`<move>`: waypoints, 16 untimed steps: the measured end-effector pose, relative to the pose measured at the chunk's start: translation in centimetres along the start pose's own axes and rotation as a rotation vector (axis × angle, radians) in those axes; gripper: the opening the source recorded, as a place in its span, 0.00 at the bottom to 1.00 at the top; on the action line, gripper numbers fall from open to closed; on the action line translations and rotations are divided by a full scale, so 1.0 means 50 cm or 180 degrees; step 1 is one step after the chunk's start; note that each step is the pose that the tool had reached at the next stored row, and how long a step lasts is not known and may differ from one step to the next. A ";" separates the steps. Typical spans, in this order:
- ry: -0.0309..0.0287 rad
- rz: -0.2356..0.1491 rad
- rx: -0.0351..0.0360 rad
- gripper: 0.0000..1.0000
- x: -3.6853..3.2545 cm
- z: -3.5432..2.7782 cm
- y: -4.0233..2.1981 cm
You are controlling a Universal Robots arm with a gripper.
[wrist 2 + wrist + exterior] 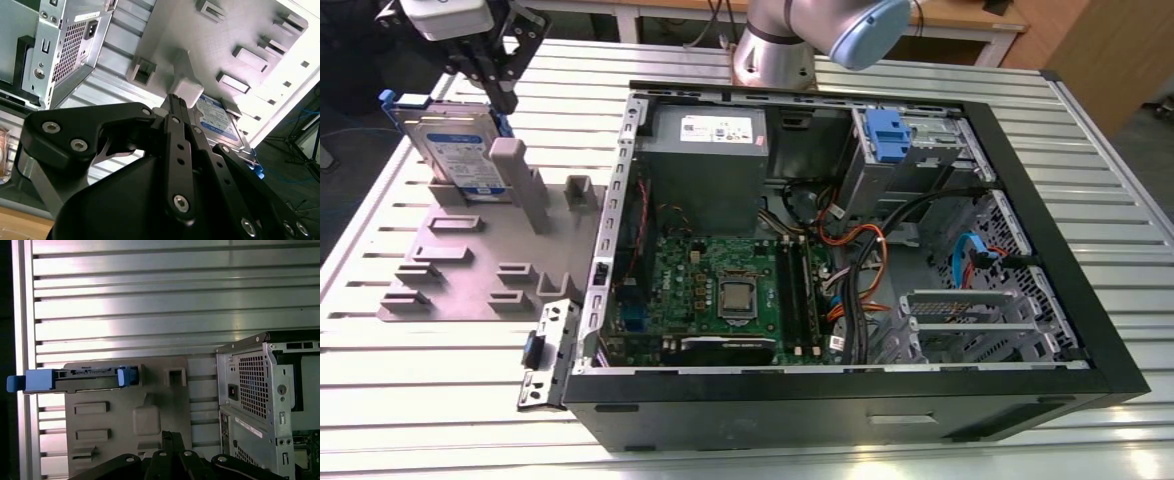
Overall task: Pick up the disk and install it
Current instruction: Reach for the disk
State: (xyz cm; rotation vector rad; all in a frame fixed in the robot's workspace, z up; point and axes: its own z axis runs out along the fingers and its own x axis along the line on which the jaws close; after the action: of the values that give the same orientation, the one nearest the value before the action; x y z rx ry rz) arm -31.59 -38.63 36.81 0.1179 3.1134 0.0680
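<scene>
Pincer (499, 92) closed, above disk (455, 150) upright in holder (467, 275).

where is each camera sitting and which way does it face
Exterior view: off the arm, high, looking down on the open computer case, grey holder and disk; arm and end effector show.
First wrist view: on the wrist, facing the table, holder and edge-on disk; end effector shows.
Second wrist view: on the wrist, looking past the end effector at the disk.
Shared: all see disk and holder.
</scene>
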 end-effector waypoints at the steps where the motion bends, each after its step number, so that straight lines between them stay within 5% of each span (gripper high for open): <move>1: 0.0000 0.0000 0.0000 0.11 0.000 0.000 0.000; 16: 0.0000 0.0000 0.0000 0.11 0.011 0.000 0.002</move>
State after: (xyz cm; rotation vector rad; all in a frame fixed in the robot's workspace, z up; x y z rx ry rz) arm -32.15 -38.47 36.80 0.1180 3.1135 0.0679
